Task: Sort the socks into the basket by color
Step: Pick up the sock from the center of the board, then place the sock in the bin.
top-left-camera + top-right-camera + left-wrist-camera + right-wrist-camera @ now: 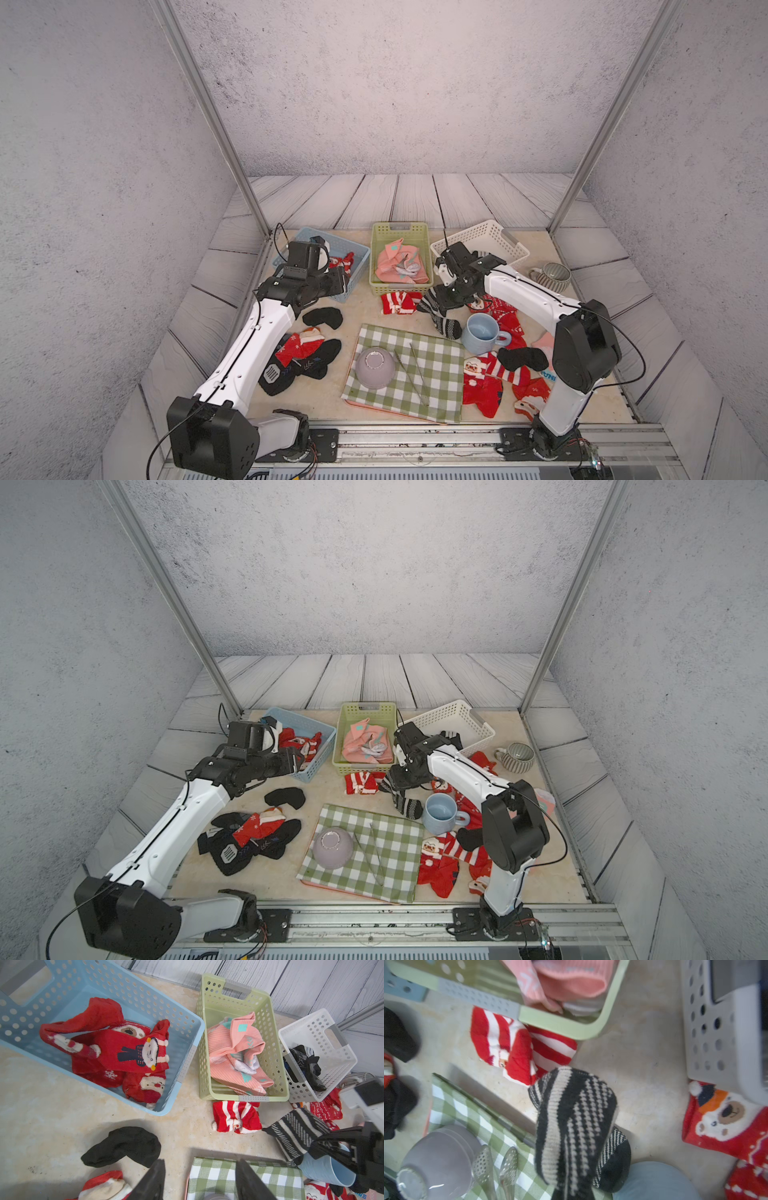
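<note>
Right gripper (pixel 441 305) clamped on striped sock (pixel 446 326), just before green basket (pixel 399 289). Bare tabletop (pixel 643 1053) lies between sock and white basket (pixel 482 239) rim. Sock long axis slants down toward blue mug (pixel 478 332), lower end on tabletop. Left gripper (pixel 200 1162) jaws apart, nothing between them

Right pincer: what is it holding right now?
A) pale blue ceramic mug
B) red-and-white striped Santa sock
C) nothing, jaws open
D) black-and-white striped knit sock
D: in the left wrist view the right pincer is shut on one end of the black-and-white striped knit sock, and in the right wrist view that sock bunches up close under the camera.
</note>
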{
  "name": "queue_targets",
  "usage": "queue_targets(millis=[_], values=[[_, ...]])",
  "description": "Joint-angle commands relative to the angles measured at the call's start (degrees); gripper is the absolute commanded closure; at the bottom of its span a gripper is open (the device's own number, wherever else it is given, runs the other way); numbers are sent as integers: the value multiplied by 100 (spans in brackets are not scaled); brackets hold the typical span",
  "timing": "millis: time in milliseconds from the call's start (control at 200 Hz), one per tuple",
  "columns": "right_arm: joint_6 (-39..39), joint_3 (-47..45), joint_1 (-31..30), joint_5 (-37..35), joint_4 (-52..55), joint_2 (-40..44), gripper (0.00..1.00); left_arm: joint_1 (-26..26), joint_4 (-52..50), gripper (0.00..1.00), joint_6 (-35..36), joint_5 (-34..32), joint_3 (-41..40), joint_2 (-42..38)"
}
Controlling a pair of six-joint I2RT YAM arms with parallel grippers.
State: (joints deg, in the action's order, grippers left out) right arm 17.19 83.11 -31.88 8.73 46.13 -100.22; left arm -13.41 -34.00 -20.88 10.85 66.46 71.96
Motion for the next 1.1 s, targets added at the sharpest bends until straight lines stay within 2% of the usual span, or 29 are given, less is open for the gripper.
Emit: queue_targets(millis=[0,185,375,711,1096], values=[[-19,354,-10,-175,481,408,100,-48,46,43,93,-39,12,-68],[59,886,112,-419,757,780,100,-63,60,43,177,-19,86,-24],[254,1764,765,-282,740,793,100,-86,50,43,233,-56,193,-7],[229,3475,1724,-336,701,-298,100,-144,65,42,269,5,410,37],[263,3900,2159,-90,232,-1652,100,-175,-67,42,331,-98,480,-76]])
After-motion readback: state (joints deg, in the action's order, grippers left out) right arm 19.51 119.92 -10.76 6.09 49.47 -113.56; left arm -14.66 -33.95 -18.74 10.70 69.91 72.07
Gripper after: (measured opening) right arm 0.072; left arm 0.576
